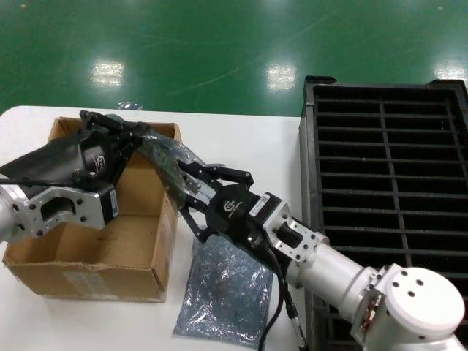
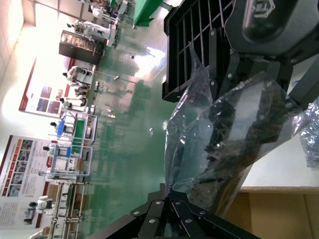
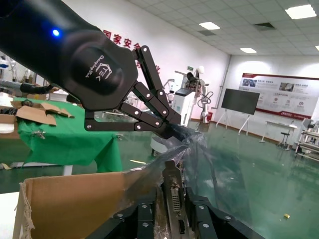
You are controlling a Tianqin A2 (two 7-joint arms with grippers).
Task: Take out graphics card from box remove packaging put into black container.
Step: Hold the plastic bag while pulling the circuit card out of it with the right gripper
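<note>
Graphics card (image 3: 174, 196) in crinkly translucent packaging (image 1: 164, 157) hangs between the left gripper (image 1: 139, 131) and right gripper (image 1: 186, 175), both clamped on it.

Robotics laboratory or demonstration hall. A glossy green floor (image 1: 219, 51) extends beyond the white table (image 1: 241, 139). Behind the left gripper (image 3: 174, 130), a green-draped table (image 3: 65, 142), white humanoid robots (image 3: 199, 97), a standing display screen (image 3: 240, 101) and wall posters (image 3: 279, 92) under ceiling light panels (image 3: 209, 25).
</note>
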